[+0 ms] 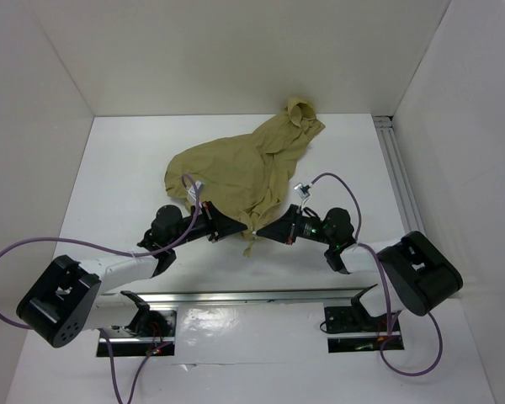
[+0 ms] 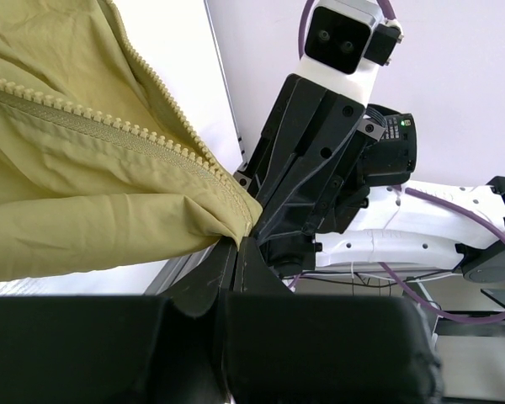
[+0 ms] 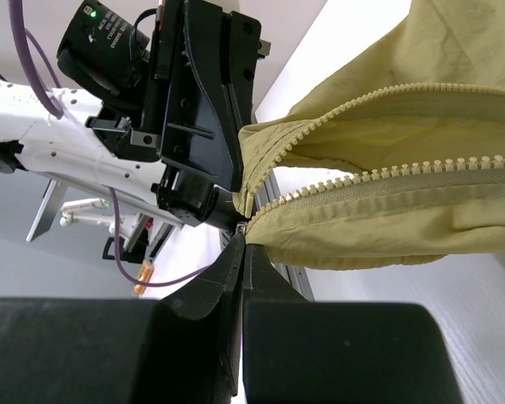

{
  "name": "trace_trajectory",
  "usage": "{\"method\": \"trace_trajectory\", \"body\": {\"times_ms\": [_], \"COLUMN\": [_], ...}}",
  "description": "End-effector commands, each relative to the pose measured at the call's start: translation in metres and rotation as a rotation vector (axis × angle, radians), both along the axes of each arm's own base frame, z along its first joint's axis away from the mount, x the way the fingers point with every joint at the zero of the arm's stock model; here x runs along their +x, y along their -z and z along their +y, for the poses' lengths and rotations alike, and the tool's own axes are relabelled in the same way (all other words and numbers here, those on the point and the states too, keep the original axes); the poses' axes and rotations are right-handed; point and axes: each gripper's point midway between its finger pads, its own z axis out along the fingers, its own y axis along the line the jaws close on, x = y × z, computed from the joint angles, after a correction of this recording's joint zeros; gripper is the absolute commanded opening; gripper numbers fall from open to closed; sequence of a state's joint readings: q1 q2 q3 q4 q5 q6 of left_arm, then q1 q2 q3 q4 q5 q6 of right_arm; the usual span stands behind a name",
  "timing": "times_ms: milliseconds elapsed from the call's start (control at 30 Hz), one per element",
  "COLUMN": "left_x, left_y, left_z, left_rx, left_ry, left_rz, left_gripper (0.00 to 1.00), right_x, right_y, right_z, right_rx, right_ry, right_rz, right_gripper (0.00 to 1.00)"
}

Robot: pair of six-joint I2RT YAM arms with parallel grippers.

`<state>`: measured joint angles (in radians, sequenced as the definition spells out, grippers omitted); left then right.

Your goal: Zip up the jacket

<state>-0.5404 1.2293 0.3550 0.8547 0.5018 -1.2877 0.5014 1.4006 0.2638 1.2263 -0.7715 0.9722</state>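
The khaki-yellow jacket (image 1: 236,168) lies crumpled on the white table, its hood toward the back right. Its lower front hem is lifted between the two arms. My left gripper (image 1: 238,229) is shut on one bottom corner of the jacket (image 2: 84,168), pinching the fabric at its tips (image 2: 238,241). My right gripper (image 1: 266,231) faces it, shut on the other bottom corner (image 3: 242,229), where a small metal zipper end shows. The two rows of zipper teeth (image 3: 404,181) stand apart, open and unjoined. The tips of both grippers nearly touch.
An aluminium rail (image 1: 396,168) runs along the table's right side, and another rail (image 1: 252,296) carries the arm bases at the near edge. White walls enclose the back and sides. Purple cables (image 1: 337,181) loop above each arm.
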Motion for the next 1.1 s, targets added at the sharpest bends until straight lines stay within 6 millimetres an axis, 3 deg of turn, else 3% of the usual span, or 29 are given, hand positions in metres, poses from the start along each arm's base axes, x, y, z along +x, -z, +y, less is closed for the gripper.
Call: {"method": "trace_trajectory", "body": {"times_ms": [0, 1067], "left_x": [0.001, -0.01], "left_y": [-0.017, -0.012], "left_z": [-0.003, -0.004], "left_rx": [-0.041, -0.069], "left_ry": [0.011, 0.038], "left_rz": [-0.06, -0.039], "left_gripper": [0.0, 0.0], "right_x": [0.003, 0.012], "right_y": [-0.024, -0.03], "right_z": [0.005, 0.004], "right_rx": [0.051, 0.062], "right_ry": [-0.01, 0.042], "right_rz": [-0.106, -0.137], "right_gripper": [0.0, 0.0]}}
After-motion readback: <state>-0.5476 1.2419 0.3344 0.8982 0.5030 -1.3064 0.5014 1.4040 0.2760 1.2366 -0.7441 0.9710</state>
